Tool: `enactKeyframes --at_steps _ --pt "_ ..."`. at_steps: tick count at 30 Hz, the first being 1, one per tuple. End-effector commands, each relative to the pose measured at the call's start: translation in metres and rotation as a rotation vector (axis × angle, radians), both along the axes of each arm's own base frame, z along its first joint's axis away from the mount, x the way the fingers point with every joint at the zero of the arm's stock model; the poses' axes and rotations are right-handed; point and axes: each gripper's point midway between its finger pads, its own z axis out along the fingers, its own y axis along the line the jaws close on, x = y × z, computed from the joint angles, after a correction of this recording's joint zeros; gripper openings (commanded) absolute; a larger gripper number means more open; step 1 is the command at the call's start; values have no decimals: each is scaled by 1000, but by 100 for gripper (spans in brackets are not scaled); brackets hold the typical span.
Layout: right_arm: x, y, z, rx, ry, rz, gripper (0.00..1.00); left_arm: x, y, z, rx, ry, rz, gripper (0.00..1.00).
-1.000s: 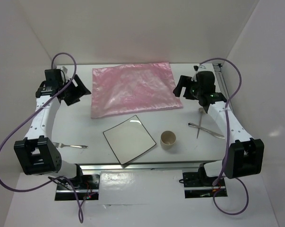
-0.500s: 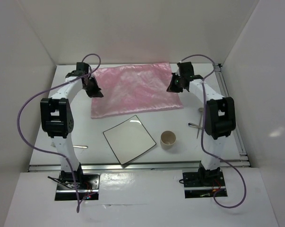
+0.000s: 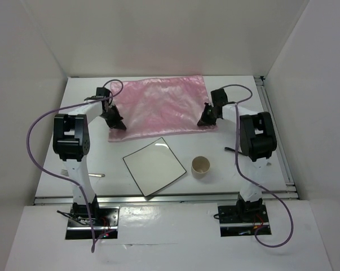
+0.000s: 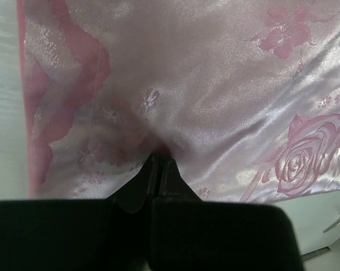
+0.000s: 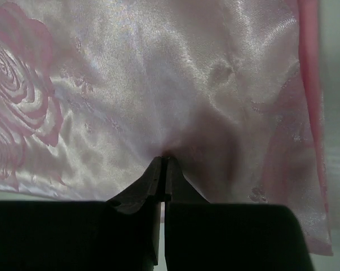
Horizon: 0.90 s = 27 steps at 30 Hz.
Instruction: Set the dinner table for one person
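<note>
A shiny pink cloth (image 3: 161, 107) with a rose pattern lies flat at the back of the white dinner table (image 3: 226, 178). My left gripper (image 3: 116, 122) is down at the cloth's near left corner. In the left wrist view its jaws are shut, and the pink cloth (image 4: 215, 84) puckers around my left gripper (image 4: 159, 158). My right gripper (image 3: 203, 121) is at the near right corner. It too is shut, the cloth (image 5: 158, 73) gathered at the tips of my right gripper (image 5: 164, 159).
A square white plate (image 3: 154, 167) with a dark rim lies in front of the cloth, and a paper cup (image 3: 201, 167) stands to its right. A fork (image 3: 97, 175) peeks out beside the left arm. Cutlery (image 3: 230, 149) is mostly hidden behind the right arm.
Both arms swung in from the table's sides and came down onto the cloth's near corners. Both grippers went from open to shut, pinching the fabric.
</note>
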Motion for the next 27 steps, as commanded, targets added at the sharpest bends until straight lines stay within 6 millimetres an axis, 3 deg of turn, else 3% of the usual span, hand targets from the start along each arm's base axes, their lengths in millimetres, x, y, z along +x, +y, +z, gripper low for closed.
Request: enactKeyframes --at_steps 1,6,11,17,24,27 --pt "-33 -8 -15 -4 60 -24 0 -9 2 -7 -2 7 2 0" --pt "-74 -11 -25 -28 95 -49 0 -38 -2 -14 22 42 -18 0" --pt "-93 -17 -19 -83 89 -51 0 -65 -7 -10 62 54 -25 0" --pt "-101 -29 -9 -135 68 -61 0 -85 5 -1 140 61 -7 0" --pt "-122 -26 -7 -137 69 -40 0 -91 13 -3 185 76 -3 0" --pt "-124 -25 3 -142 52 -37 0 -92 13 1 185 72 -2 0"
